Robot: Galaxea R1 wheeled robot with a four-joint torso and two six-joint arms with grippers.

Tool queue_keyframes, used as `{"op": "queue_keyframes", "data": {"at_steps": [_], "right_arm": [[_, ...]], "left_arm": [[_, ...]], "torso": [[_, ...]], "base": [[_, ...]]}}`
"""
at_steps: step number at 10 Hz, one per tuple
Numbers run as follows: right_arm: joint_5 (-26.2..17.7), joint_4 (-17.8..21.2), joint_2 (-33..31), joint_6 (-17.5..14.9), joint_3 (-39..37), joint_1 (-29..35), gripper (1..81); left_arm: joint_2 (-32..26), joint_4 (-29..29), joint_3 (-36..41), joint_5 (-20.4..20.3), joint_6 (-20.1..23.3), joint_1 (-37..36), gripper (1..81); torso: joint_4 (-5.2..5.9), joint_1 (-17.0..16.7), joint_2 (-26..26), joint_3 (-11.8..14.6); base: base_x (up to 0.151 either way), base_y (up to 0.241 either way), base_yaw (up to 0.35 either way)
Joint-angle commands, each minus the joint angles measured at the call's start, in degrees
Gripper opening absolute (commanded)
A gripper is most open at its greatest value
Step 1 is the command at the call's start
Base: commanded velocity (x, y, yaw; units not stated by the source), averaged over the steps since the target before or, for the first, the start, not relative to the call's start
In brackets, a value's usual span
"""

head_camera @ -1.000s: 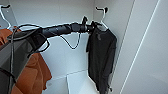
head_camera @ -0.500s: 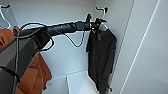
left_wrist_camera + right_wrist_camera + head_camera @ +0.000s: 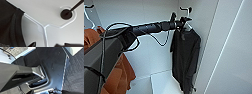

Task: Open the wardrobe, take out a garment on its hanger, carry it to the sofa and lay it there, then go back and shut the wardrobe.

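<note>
The garment (image 3: 185,58), one black short-sleeved shirt, hangs long and limp inside the open wardrobe (image 3: 151,15), toward three o'clock of its interior and close beside the right inner wall. Its shoulders sit on a single thin white hanger (image 3: 184,11), whose hook rises at about one o'clock in the head view. In the left wrist view the same hanger (image 3: 43,26) shows as a white wire neck splitting into arms, its hook curling round a dark rod end (image 3: 66,14), with the shirt's collar and shoulder (image 3: 10,25) filling the nine o'clock side.

The left pincer (image 3: 182,21) sits at the tip of the outstretched left arm (image 3: 149,27), which reaches from nine o'clock across to the top of the shirt. It lies right at the hanger's neck, just above the collar, at twelve o'clock of the garment. Its fingers are wide open, not clamped on the hanger; dark tips only peek in at six o'clock of the wrist view.

One orange garment (image 3: 119,75) hangs at eight o'clock, well apart from the black shirt, and a second white hook (image 3: 87,12) shows above it at ten o'clock.

The right wrist view shows the robot's dark base (image 3: 53,65) over grey carpet (image 3: 75,74)
</note>
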Motion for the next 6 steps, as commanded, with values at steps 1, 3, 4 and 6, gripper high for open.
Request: {"op": "queue_keyframes", "data": {"at_steps": [1, 3, 4, 6], "right_arm": [[-3.46, 0.36, 0.28, -0.09, 0.45, 0.79, 81.1], [-3.46, 0.27, 0.80, -0.18, 0.45, 0.26, 81.1], [-3.46, 0.27, 0.98, -0.18, 0.45, 0.17, 81.1], [-3.46, 0.36, 1.34, -0.18, 0.45, 0.16, 81.1]], "left_arm": [[1.45, 2.26, -1.52, -2.54, 0.21, -10.94, 81.1], [3.82, 3.76, -4.68, -2.80, 0.21, -10.67, 81.1], [4.61, 3.94, -5.73, -2.80, 0.21, -10.42, 81.1], [6.11, 5.34, -8.28, -2.88, 0.21, -10.41, 81.1]], "torso": [[0.00, 0.00, 0.00, 0.00], [0.00, 0.00, 0.00, 0.00], [0.00, 0.00, 0.00, 0.00], [0.00, 0.00, 0.00, 0.00]], "base": [[0.000, 0.000, 0.000], [0.000, 0.000, 0.000], [0.000, 0.000, 0.000], [0.000, 0.000, 0.000]]}}
